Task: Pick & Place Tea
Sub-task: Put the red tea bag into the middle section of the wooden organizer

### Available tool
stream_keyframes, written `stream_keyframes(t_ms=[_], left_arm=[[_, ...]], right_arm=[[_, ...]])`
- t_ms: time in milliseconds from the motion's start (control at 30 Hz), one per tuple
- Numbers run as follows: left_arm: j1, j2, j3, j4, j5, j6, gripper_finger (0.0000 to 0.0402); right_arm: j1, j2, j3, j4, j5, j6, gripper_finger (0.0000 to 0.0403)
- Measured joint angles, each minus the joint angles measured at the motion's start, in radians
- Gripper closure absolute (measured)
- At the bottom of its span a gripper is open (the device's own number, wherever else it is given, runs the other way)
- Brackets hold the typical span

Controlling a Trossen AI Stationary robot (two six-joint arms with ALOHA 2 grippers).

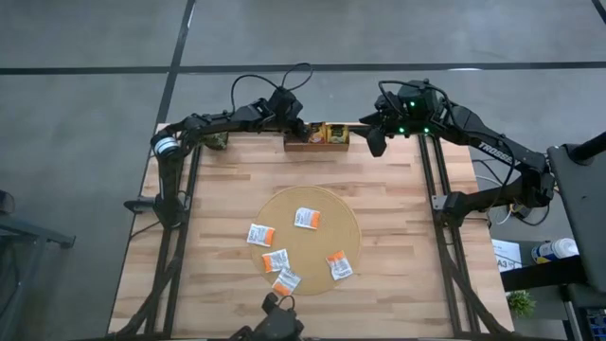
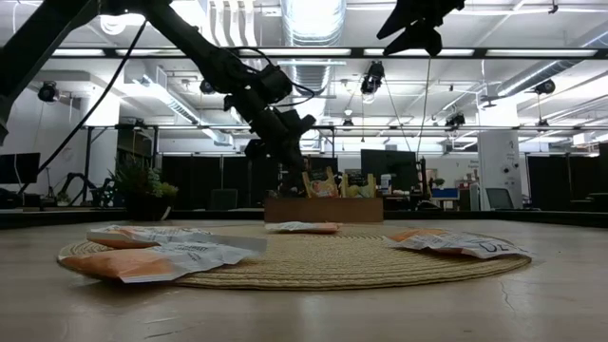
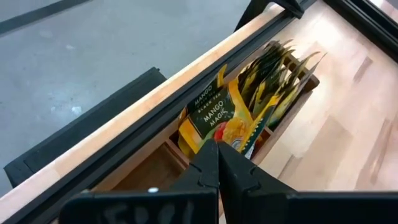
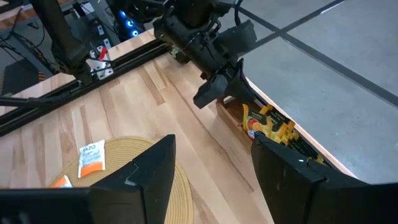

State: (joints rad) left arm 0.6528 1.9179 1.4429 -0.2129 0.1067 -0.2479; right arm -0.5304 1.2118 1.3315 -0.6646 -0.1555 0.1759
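Left gripper (image 3: 217,163) at the far edge, over the wooden tray (image 1: 305,144); fingers pressed together, tips at the lower edge of a dark green and yellow sachet (image 3: 219,118). Cannot tell whether the tips pinch it. That sachet stands upright in the tray, long axis vertical, printed face outward, beside more upright green-yellow sachets (image 3: 273,78).

Right gripper (image 1: 376,142) hangs just right of the tray, fingers well apart, holding nothing.

Five orange-and-white sachets (image 1: 261,234) lie flat on the round mat (image 1: 343,220), mid-table.
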Motion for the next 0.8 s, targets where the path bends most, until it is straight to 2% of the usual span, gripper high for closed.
stream_keyframes(t_ms=[167,433,600,800], left_arm=[[0.002,-0.010,0.000,-0.005,0.022,-0.025,0.0401],[0.002,-0.043,0.034,-0.005,0.138,-0.052,0.0401],[0.007,-0.045,0.066,-0.004,0.142,-0.052,0.0401],[0.034,-0.045,0.061,-0.005,0.138,-0.065,0.0402]], right_arm=[[0.000,0.000,0.000,0.000,0.000,-0.001,0.0197],[0.000,0.001,-0.008,-0.002,0.000,-0.009,0.0197],[0.000,0.001,-0.017,0.026,0.008,-0.025,0.0197],[-0.001,0.001,-0.043,0.088,0.092,-0.015,0.0197]])
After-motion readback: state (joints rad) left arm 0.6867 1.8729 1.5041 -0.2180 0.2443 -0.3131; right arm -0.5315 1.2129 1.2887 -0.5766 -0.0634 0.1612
